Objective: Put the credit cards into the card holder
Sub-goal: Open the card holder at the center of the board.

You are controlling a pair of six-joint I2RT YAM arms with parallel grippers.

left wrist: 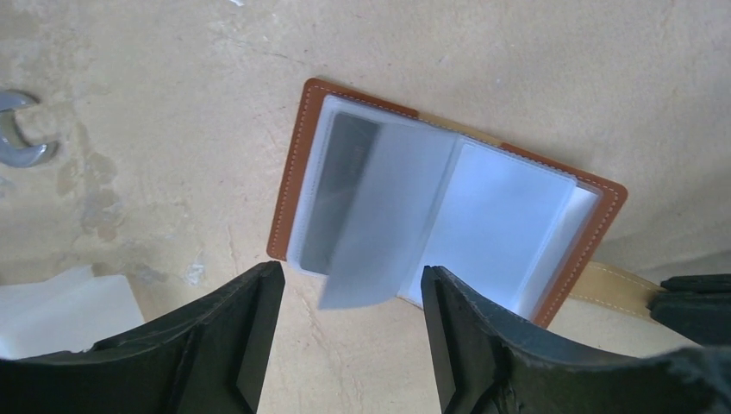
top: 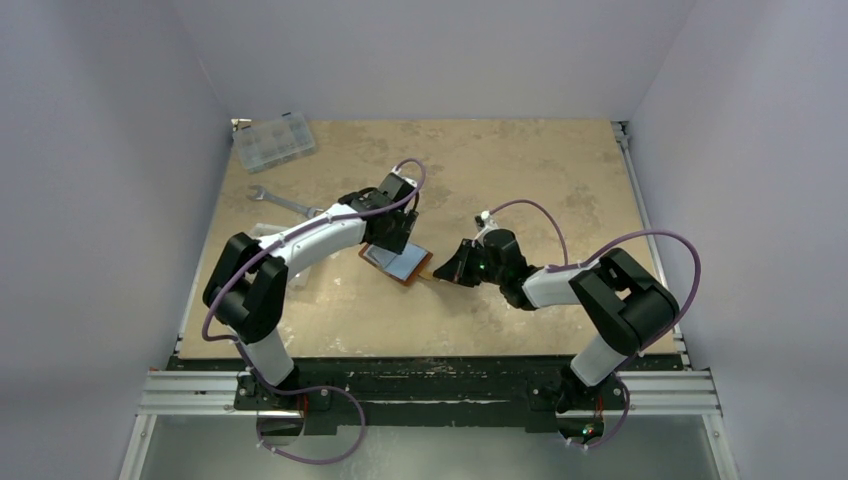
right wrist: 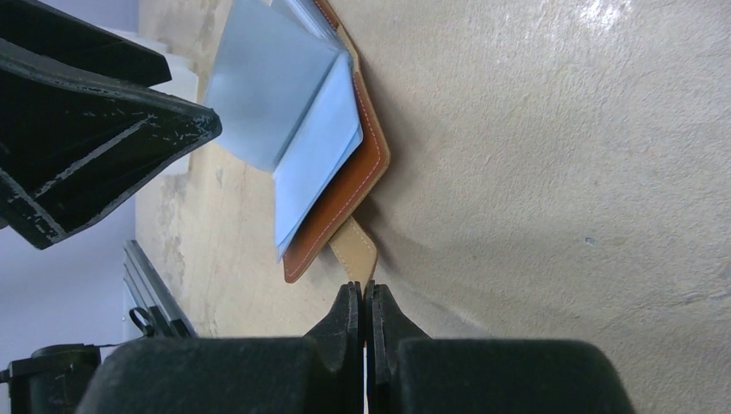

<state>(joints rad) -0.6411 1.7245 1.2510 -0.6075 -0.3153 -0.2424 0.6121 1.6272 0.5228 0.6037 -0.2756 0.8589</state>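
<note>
The card holder (top: pixel 398 263) lies open on the table, brown leather rim (left wrist: pixel 289 190) framing clear plastic sleeves. One sleeve page (left wrist: pixel 379 224) stands half lifted over the spine. A dark grey rectangle (left wrist: pixel 340 185) shows through the left sleeve; I cannot tell whether it is one of the credit cards. No loose credit card is in view. My left gripper (left wrist: pixel 352 280) hovers open just above the holder's near edge, nothing between its fingers. My right gripper (right wrist: pixel 362 289) is shut on the holder's tan strap (right wrist: pixel 355 250), low at the table.
A silver wrench (top: pixel 285 203) lies behind the left arm, and a clear compartmented box (top: pixel 272 140) sits at the far left corner. A white tray (left wrist: pixel 60 310) is partly hidden under the left arm. Bare table stretches to the right and back.
</note>
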